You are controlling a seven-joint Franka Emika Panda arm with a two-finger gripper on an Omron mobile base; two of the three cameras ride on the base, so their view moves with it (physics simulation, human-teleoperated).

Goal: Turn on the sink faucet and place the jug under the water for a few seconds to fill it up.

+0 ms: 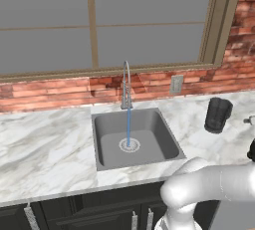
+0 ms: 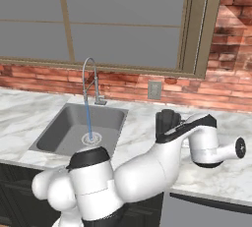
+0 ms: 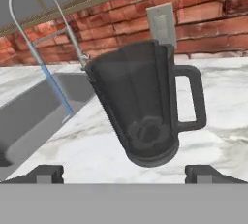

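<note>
Fingertips cropped; jug unobscured

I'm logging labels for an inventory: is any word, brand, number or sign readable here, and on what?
None. The jug, the sink faucet, the sink and the wall outlet plate bear no readable marks.
</note>
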